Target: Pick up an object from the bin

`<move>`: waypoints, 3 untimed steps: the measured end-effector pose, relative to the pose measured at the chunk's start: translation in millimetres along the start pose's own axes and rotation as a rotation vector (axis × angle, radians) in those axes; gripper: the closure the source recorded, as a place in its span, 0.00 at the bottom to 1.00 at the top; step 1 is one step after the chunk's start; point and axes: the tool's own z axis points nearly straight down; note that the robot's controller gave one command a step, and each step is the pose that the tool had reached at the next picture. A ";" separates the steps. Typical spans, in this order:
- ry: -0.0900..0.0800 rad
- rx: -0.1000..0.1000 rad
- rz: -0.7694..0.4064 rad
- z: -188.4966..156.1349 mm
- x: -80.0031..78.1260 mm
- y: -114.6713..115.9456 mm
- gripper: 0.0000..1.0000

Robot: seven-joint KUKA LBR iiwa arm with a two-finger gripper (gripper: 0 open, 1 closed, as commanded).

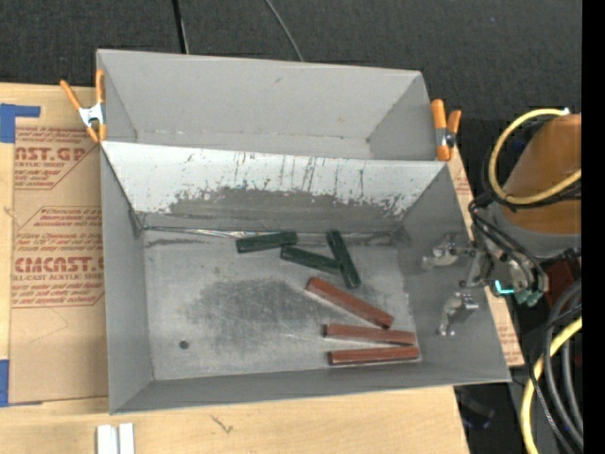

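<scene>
Gripper (449, 288) over right wall of bin (425, 218) | fingers (442, 252) apparently wide, nothing between | brown bars (371, 333) nearest

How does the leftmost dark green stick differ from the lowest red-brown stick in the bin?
The green stick lies near the back wall of the bin; the red-brown stick lies near its front right corner. The red-brown stick looks longer than the green stick. Both are slim bars lying flat on the floor.

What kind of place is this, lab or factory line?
Probably a robot grasping lab bench: a grey metal bin holding loose green bars and brown bars, with the arm's gripper at its right wall.
</scene>
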 end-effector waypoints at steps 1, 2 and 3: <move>-0.007 0.001 -0.002 -3.3 -1.9 0.5 0.00; -0.013 0.003 -0.024 55.0 1.3 11.2 0.00; -0.014 0.002 0.041 106.5 -2.6 31.7 1.00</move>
